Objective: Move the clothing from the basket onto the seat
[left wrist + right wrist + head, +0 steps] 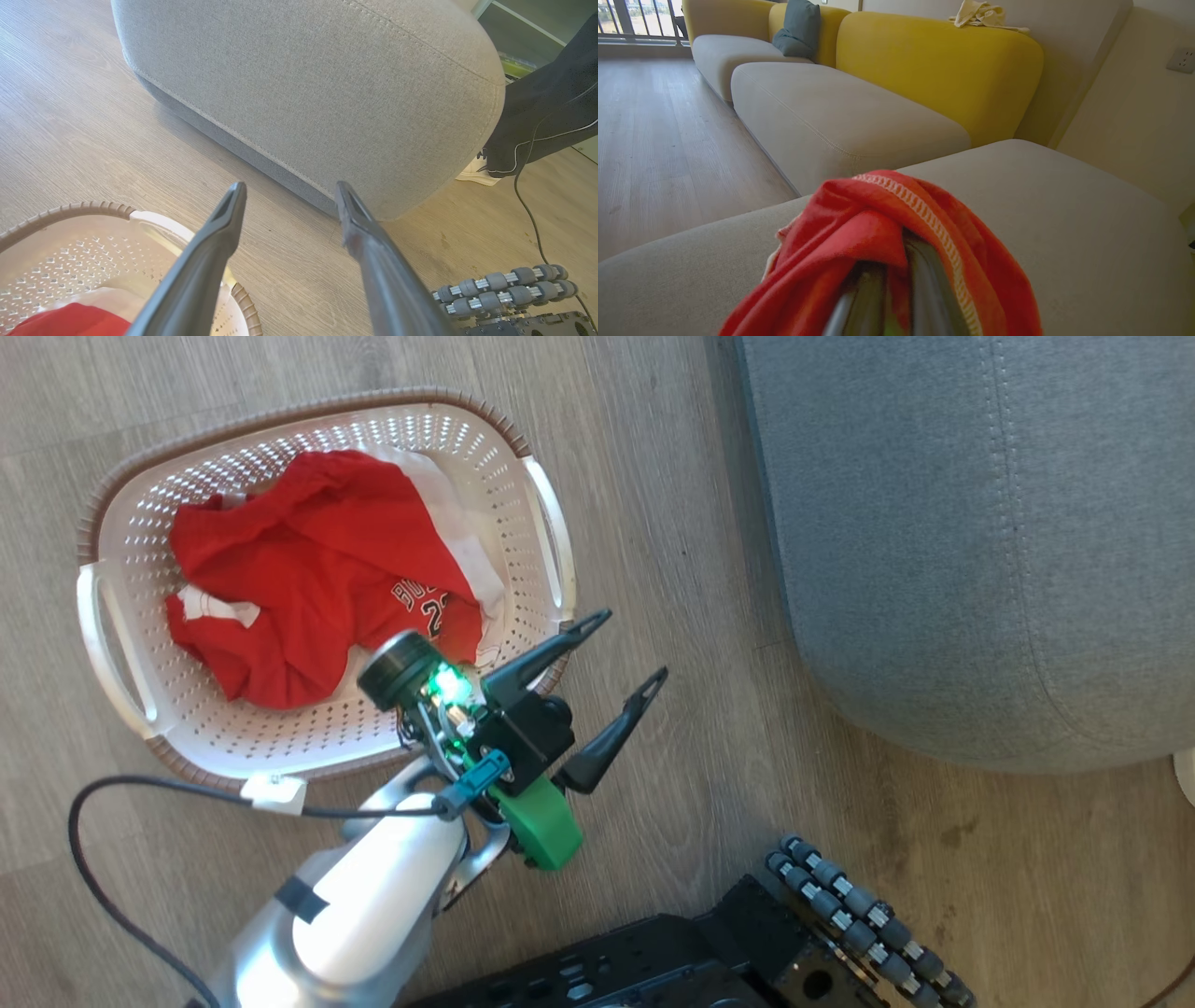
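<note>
Red clothing [308, 569] with white trim and printed lettering lies crumpled in the cream basket [280, 728] on the floor. My left gripper [635, 642] hangs open and holds nothing, just past the basket's right rim, between it and the grey seat [980, 523]. In the left wrist view the left gripper [290, 186] points at the seat's side [327, 84], with the basket rim [70, 210] and a bit of red fabric [70, 322] at lower left. My right gripper [889, 280] is shut on a red garment [878, 219] draped over its fingers, above the seat cushion [1064, 224].
The robot's dark base with grey rollers [859, 915] sits at the bottom. A black cable [112, 887] loops beside the left arm. More sofa sections lie beyond, with a yellow backrest [934, 70], a blue-grey cushion [801, 28] and a cream cloth [980, 14].
</note>
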